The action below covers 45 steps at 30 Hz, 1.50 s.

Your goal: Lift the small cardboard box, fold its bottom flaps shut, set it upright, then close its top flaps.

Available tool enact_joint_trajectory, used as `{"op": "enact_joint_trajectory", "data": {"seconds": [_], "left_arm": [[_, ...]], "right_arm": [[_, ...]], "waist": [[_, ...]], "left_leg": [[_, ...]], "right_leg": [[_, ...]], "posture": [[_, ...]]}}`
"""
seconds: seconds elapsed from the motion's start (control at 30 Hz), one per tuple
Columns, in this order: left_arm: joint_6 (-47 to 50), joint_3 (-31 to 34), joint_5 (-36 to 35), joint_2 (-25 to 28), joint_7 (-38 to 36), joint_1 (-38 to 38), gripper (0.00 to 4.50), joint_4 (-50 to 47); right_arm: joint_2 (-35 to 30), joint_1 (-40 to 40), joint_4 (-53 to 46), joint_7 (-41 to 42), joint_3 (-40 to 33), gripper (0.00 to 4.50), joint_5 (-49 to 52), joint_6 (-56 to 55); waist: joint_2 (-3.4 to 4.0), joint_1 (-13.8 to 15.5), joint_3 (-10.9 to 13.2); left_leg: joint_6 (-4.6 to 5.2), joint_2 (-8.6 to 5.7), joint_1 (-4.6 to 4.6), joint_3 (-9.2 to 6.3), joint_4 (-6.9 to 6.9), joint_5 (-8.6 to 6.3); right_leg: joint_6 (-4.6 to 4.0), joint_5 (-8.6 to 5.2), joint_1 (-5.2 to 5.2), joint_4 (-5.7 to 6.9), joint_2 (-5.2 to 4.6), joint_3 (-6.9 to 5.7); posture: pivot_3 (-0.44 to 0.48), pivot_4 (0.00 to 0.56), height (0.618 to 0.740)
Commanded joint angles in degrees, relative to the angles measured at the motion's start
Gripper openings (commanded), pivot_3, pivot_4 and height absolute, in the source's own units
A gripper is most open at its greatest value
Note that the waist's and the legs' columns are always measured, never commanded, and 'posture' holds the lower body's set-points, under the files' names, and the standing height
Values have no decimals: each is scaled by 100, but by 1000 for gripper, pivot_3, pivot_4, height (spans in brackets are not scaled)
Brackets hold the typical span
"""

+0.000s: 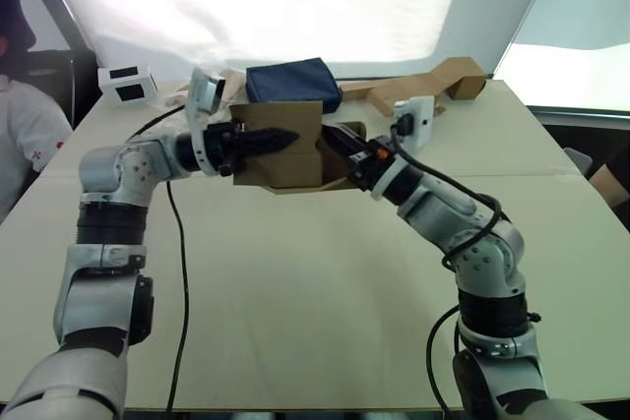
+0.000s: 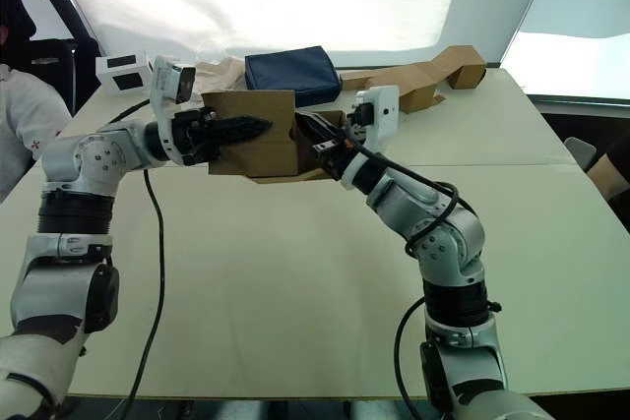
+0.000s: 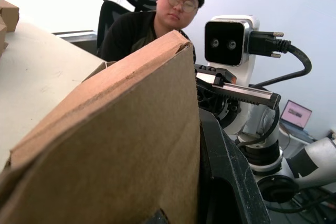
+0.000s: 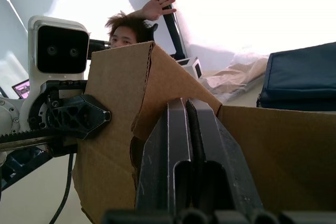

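Note:
The small cardboard box (image 1: 285,162) is plain brown and is held off the table on its side, between my two arms at the far middle. My left gripper (image 1: 283,138) reaches in from the left. One black finger (image 3: 226,182) lies along the box's front wall (image 3: 121,145), and the gripper looks shut on that wall. My right gripper (image 1: 333,137) comes from the right into the box's open end, its fingers (image 4: 178,140) pressed together. A flap (image 4: 173,77) slants behind them, and another flap edge (image 1: 295,187) hangs below. I cannot tell top flaps from bottom flaps.
Behind the box lie a dark blue bag (image 1: 293,83) and bent long cardboard pieces (image 1: 433,86). A white box with dark windows (image 1: 128,83) stands at the far left corner. A person (image 1: 20,125) sits beyond the table's left edge. A black cable (image 1: 182,272) trails under my left arm.

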Motion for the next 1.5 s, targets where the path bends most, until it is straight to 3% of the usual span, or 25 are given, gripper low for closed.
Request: {"op": "enact_joint_trajectory", "data": {"seconds": [0.03, 0.47, 0.73, 0.87, 1.0, 1.17, 1.5], "left_arm": [[39, 16, -110, 28, -77, -168, 0, -248], [-130, 60, 21, 1, 67, -92, 0, -229], [-198, 43, 22, 38, 25, -44, 0, -238], [-208, 1, 41, 58, -75, -169, 0, -144], [-219, -21, 34, -24, -102, -371, 0, -58], [-178, -70, 2, -78, -153, -471, 0, -142], [10, -105, -95, 30, -252, -388, 0, -438]], "right_arm": [[136, -54, -51, 196, 108, 46, -86, -156], [-23, -175, -488, 239, -61, 46, -13, 133], [-1390, 469, -1280, 494, -1410, 46, 1290, 753], [-2252, 1433, -1763, 964, -1306, 46, 1382, 1078], [-2168, 1750, -1912, 893, -568, 46, 665, 796], [-1927, 1542, -1631, 895, 68, 46, -78, 423], [-1460, 1140, -1362, 906, -70, 46, -109, 246]], "waist": [[0, -1, 0], [0, 3, 0], [0, 42, 0], [-2, 42, 0], [0, -20, 0], [0, 4, 0], [-1, 33, 0]], "left_leg": [[0, 0, 0, 0, 0, 0], [-2, 0, 0, 0, 0, 1], [-1, -4, -4, -1, 0, 0], [1, -4, -4, -2, -2, 0], [3, 3, 3, 2, -1, 0], [3, 6, 3, 0, 0, 1], [0, 10, 0, -4, 1, 2]], "right_leg": [[0, 0, 0, 0, 0, 0], [0, 0, -1, 1, -1, 0], [0, 0, 0, -3, -7, -1], [0, 0, 2, -9, -5, -2], [0, 0, 2, 1, 8, 7], [-1, 0, 2, 0, 26, 16], [-2, 0, 1, -1, 25, 15]], "posture": [[0, 150, 740], [0, 150, 740], [0, 150, 740], [0, 150, 740], [0, 150, 740], [0, 150, 740], [0, 150, 740]]}}
